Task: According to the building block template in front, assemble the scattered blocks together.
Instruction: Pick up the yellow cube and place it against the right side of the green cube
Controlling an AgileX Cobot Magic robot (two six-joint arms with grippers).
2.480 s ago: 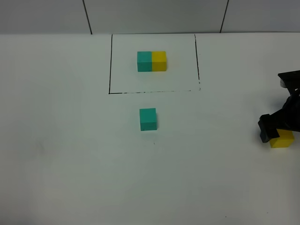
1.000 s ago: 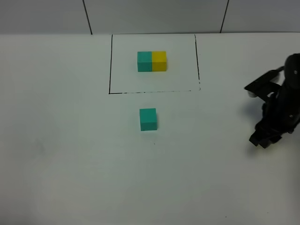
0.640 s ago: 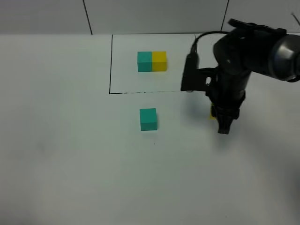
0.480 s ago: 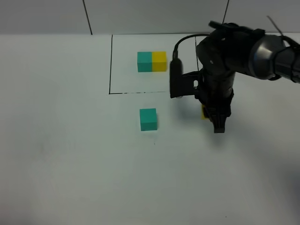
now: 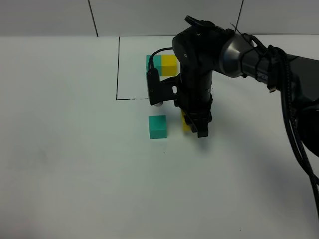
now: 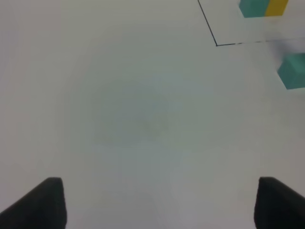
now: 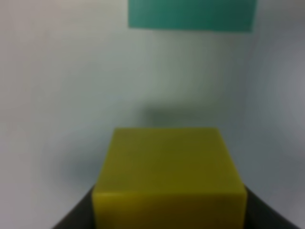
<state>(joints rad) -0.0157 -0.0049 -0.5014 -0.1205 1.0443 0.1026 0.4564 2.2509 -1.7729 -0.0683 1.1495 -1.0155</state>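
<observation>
The template [image 5: 168,65], a teal and yellow bar inside a black drawn rectangle [image 5: 117,69], lies at the back and is partly behind my right arm. It also shows in the left wrist view [image 6: 263,7]. The loose teal cube [image 5: 157,126] sits in front of the rectangle. My right gripper [image 5: 195,125] is shut on the yellow cube [image 5: 185,122], held low just right of the teal cube with a small gap between them. In the right wrist view the yellow cube [image 7: 169,171] sits between the fingers, facing the teal cube [image 7: 190,14]. My left gripper [image 6: 157,200] is open and empty, away from the teal cube [image 6: 293,70].
The white table [image 5: 75,164] is bare on the left and front. My right arm [image 5: 249,52] and its cables [image 5: 294,129] stretch in from the right over the rectangle's right side. A grey panelled wall [image 5: 164,15] stands behind the table.
My right gripper closed on the yellow cube at the table's right edge and carried it left across the table to beside the teal cube. The teal cube and template have not moved.
</observation>
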